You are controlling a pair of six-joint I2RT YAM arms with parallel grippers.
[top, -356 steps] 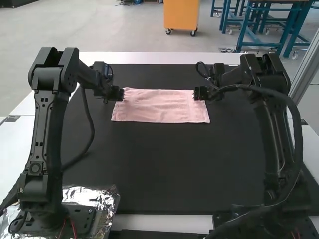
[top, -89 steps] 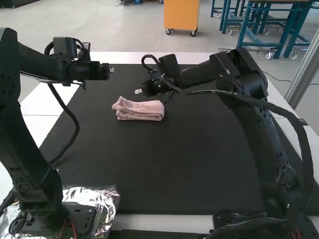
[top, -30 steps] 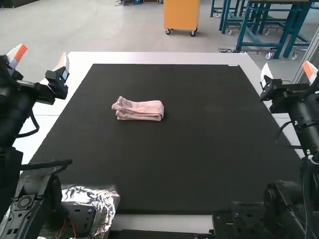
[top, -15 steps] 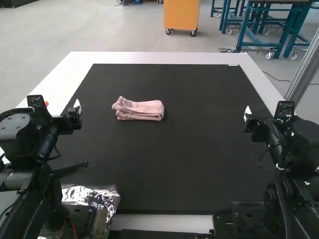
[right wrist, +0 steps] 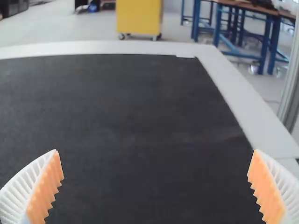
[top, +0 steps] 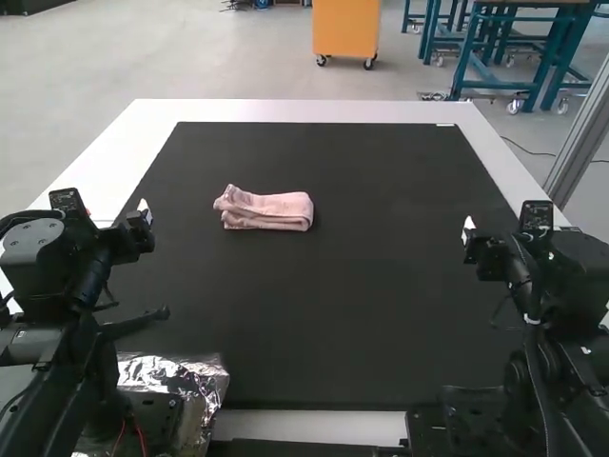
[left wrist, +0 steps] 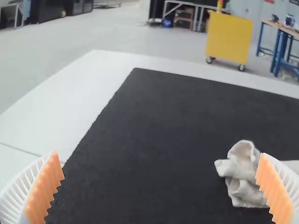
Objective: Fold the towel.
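The pink towel [top: 266,208] lies folded into a small, thick bundle left of the mat's middle, its layers showing at the left end; its folded end [left wrist: 243,175] also appears in the left wrist view. My left gripper [top: 143,217] is back at the mat's left side, well apart from the towel. In its wrist view the left gripper [left wrist: 161,186] has its ribbed fingers wide apart. At the mat's right side is my right gripper [top: 468,233], far from the towel. The right gripper [right wrist: 156,186] is open too, with bare mat between its orange pads.
A black mat [top: 324,314] covers most of the white table [top: 304,111]. Crinkled foil [top: 176,373] lies by the left arm's base. A metal post [top: 582,143] rises beyond the table's right edge.
The towel was spread between both grippers and is now a compact bundle, let go. Both arms have drawn back toward their bases and outward; over the last half second they barely shifted.
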